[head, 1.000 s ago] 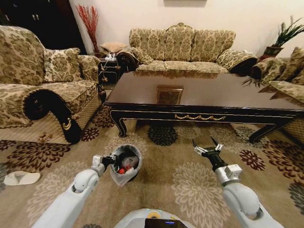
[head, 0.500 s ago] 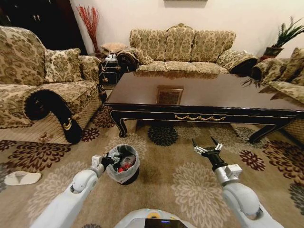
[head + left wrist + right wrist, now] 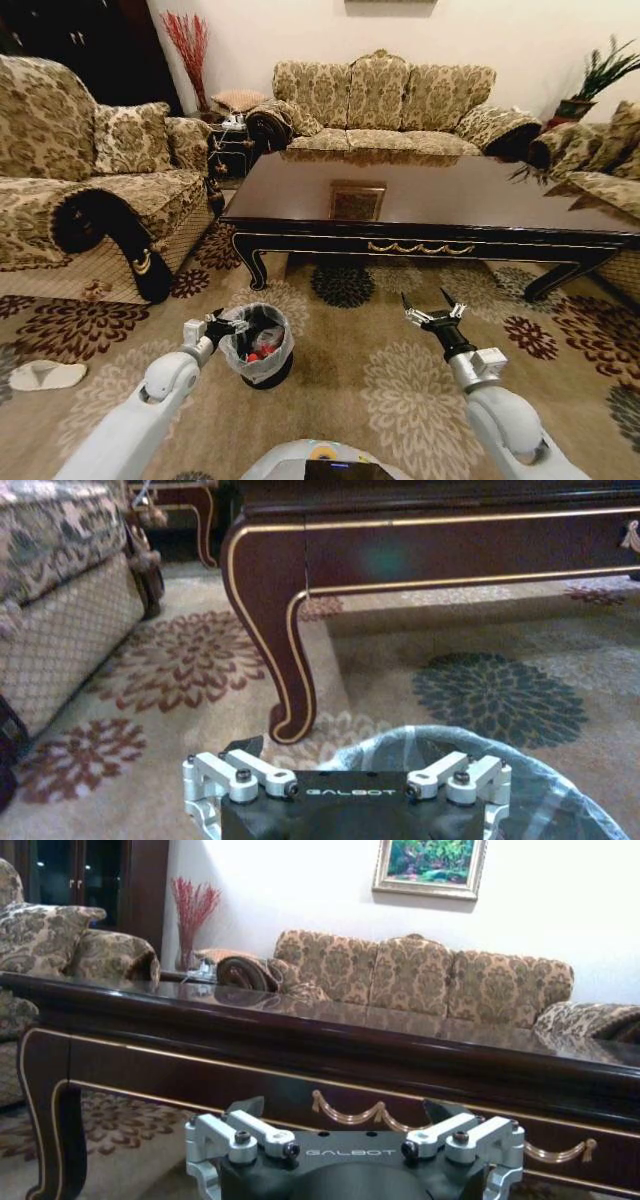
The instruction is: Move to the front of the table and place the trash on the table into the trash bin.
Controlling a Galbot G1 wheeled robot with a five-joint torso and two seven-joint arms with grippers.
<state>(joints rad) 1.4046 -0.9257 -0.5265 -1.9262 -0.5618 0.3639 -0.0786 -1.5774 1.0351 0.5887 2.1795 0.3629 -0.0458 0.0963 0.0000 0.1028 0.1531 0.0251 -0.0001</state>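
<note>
On the floral carpet in front of the table (image 3: 420,195) stands the trash bin (image 3: 258,345), its grey-white liner holding red and white trash (image 3: 262,347) we cannot sort into separate items. Our left gripper (image 3: 228,325) sits at the bin's rim; its fingers are open and do not clasp the liner. Both wrist housings read "GALBOT". Our right gripper (image 3: 432,308) hovers spread and empty, apart from the bin, before the table's gold-trimmed apron.

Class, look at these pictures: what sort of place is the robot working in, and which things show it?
Most likely a home living room: gold floral upholstered sofas, a glossy dark brown wooden coffee table, and a flower-patterned carpet.
</note>
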